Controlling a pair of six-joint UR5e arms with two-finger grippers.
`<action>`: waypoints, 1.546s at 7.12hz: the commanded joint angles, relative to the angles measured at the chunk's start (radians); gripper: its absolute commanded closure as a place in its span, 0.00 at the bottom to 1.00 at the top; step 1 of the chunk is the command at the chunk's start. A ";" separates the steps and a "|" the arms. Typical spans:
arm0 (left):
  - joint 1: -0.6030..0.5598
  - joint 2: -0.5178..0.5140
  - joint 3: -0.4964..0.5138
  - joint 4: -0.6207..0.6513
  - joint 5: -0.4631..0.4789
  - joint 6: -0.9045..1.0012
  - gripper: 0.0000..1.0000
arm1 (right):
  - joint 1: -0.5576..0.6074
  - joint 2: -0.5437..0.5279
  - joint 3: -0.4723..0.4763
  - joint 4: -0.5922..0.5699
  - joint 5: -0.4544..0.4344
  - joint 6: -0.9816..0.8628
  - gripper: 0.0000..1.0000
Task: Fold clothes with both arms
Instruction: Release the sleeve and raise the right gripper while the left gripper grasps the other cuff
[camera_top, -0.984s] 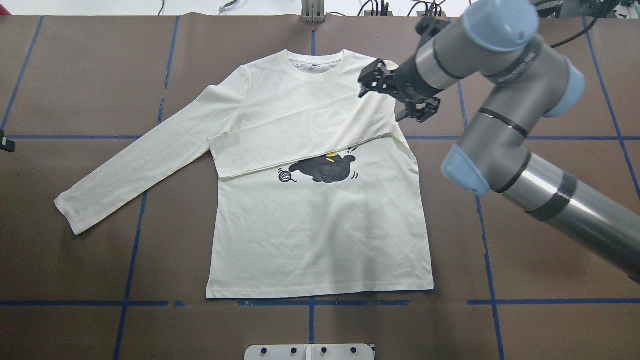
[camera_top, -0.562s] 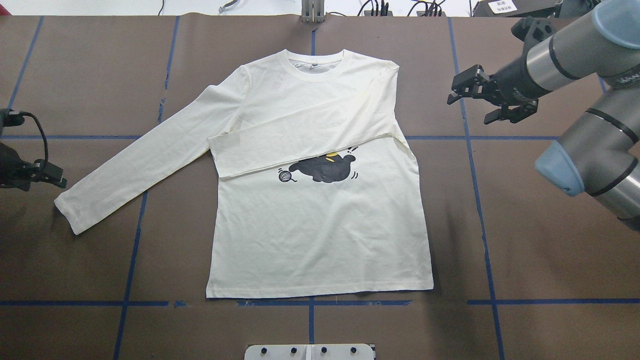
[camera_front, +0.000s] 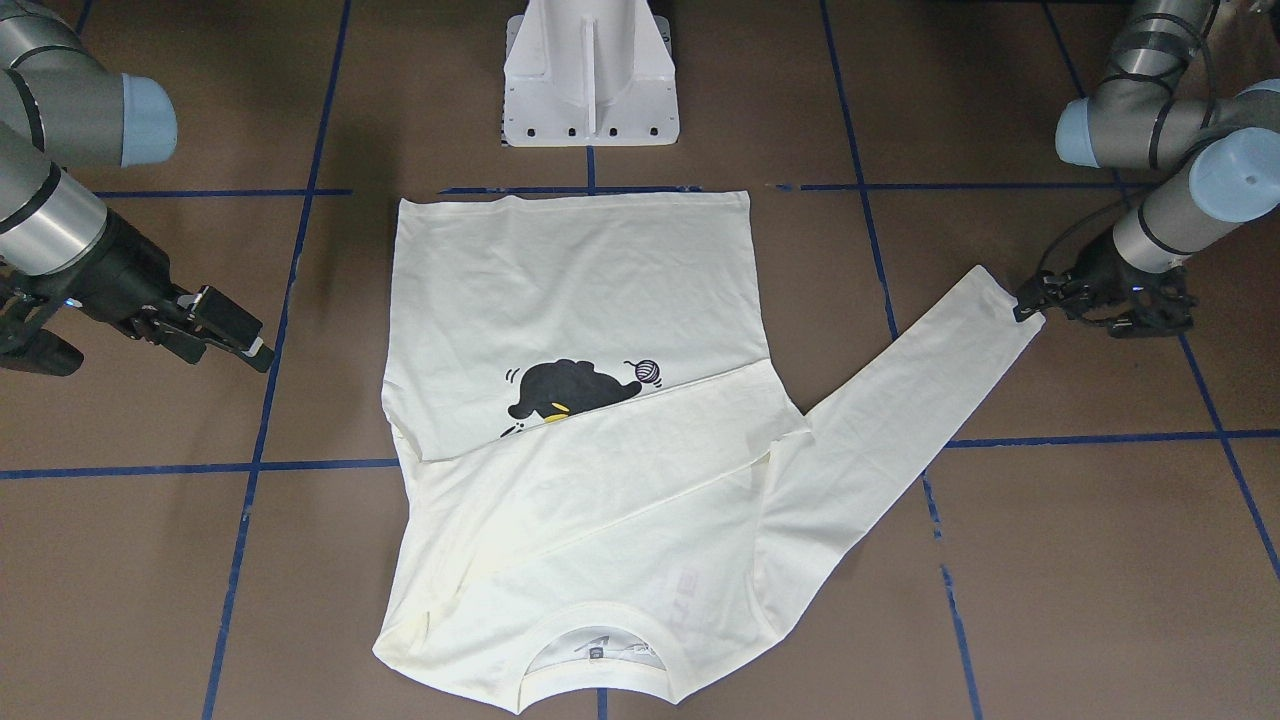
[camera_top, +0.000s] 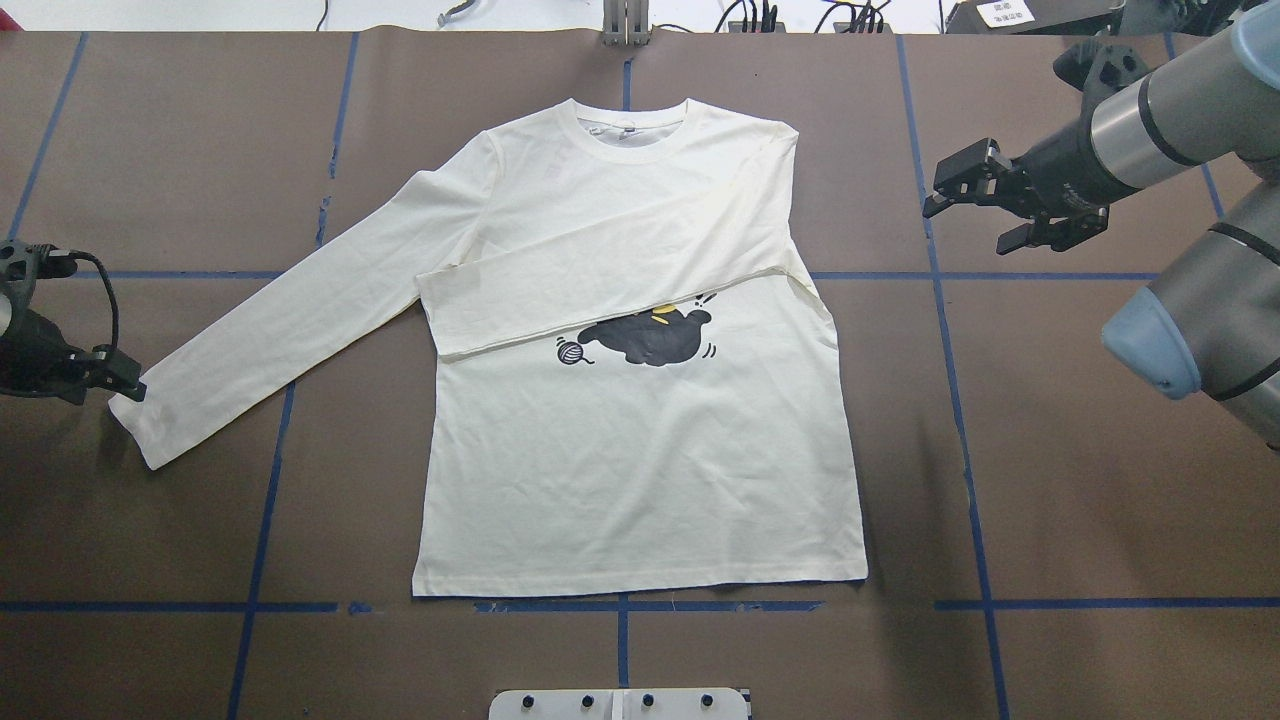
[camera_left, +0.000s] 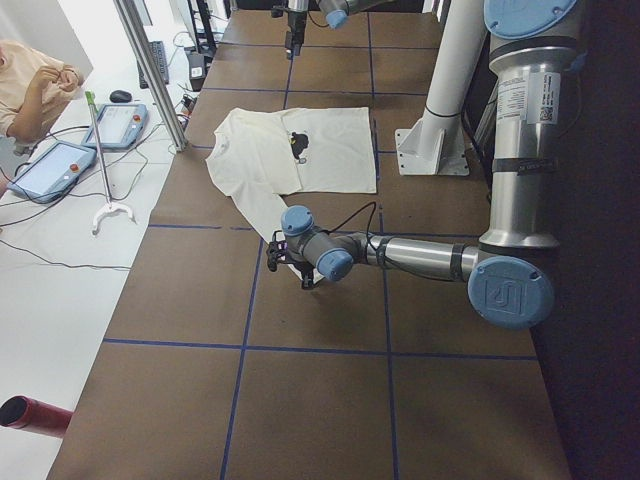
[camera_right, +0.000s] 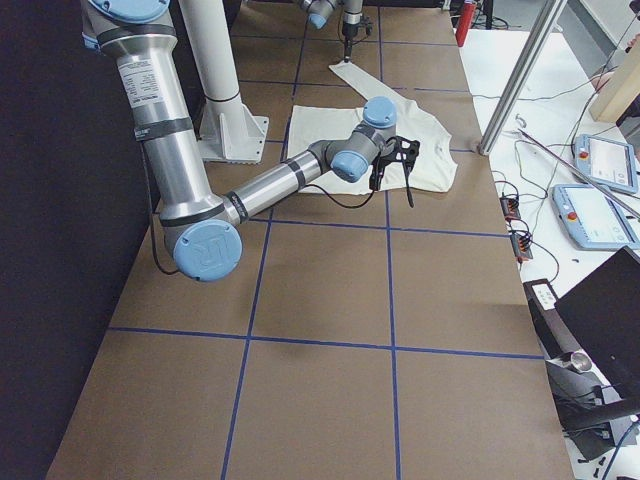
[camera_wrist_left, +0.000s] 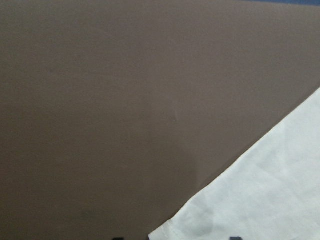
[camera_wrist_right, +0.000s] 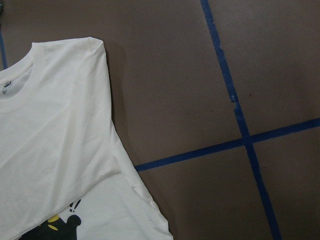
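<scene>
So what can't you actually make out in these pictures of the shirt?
Cat print: its collar-side part lies under the folded sleeve, in the overhead and front views.
Collar label: too small to read in any view.
Left gripper: the left wrist view's bottom edge cuts off its jaws; only two dark tips show.
Person: cut off by the left side view's edge.

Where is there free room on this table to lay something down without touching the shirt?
The widest bare patch lies on the table between the T-shirt's straight side and the right arm. Another lies beyond the spread sleeve, toward the far edge. It is crowded at the cuff, where the left gripper sits.
</scene>
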 joint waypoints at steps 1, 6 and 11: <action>0.004 0.000 0.005 0.001 0.002 0.000 0.80 | 0.000 -0.002 0.014 0.000 0.003 0.007 0.00; 0.004 0.006 -0.021 0.010 0.034 -0.008 0.44 | 0.003 -0.007 0.031 -0.002 0.020 0.012 0.00; 0.015 0.006 0.001 0.008 0.033 -0.008 0.40 | 0.003 -0.042 0.063 -0.002 0.022 0.012 0.00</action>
